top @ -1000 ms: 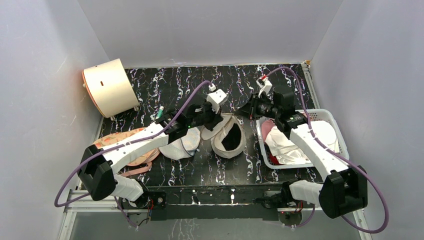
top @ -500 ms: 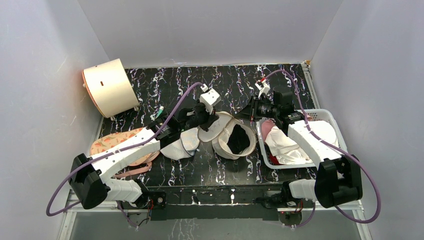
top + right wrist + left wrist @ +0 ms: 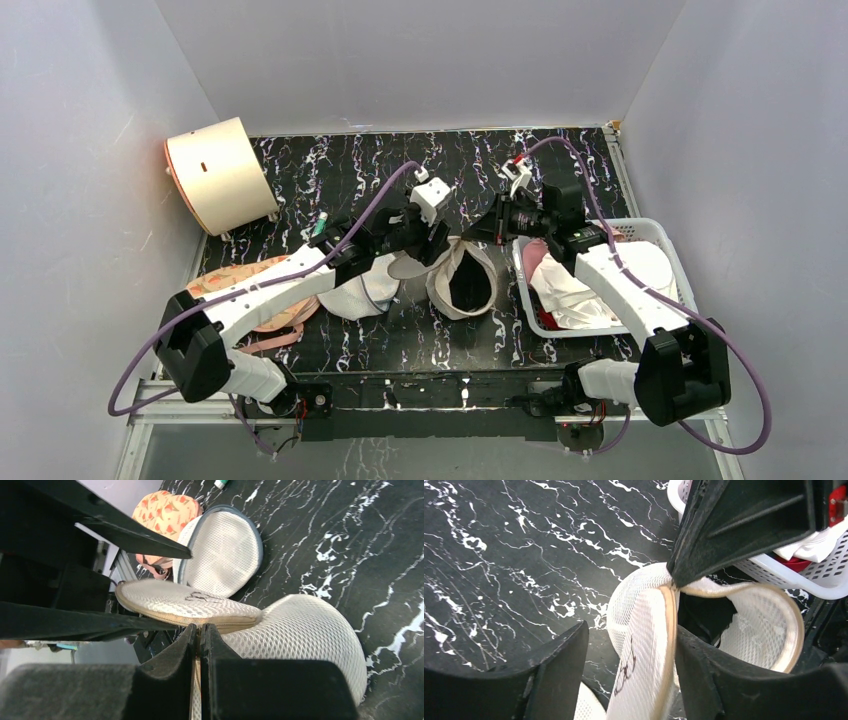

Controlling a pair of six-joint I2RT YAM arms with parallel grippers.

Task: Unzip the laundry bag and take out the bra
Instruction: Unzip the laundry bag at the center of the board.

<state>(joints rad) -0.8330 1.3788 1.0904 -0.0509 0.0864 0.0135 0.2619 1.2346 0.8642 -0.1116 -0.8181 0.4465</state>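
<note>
The cream mesh laundry bag (image 3: 440, 290) lies unzipped at the table's middle, its lid (image 3: 644, 665) with the black line drawing standing on edge. Inside its mouth a black piece (image 3: 701, 617) shows, seemingly part of the bra; the rest of the bra is hidden. My left gripper (image 3: 631, 630) is open and straddles the lid, whose tan rim lies against the right finger (image 3: 724, 680). From the far right, my right gripper (image 3: 200, 627) is shut on the bag's zipper rim (image 3: 225, 625).
A white basket (image 3: 660, 235) of clothes sits at the right. Left of the laundry bag lie a white mesh dome bag (image 3: 360, 290) and a peach printed bra (image 3: 240, 285). A cream drum (image 3: 215, 175) stands at the back left.
My left gripper has opened and let go of the lid. The lid, pulled wide to the left half a second ago, has swung back towards the bag. The right gripper keeps its pinch.
</note>
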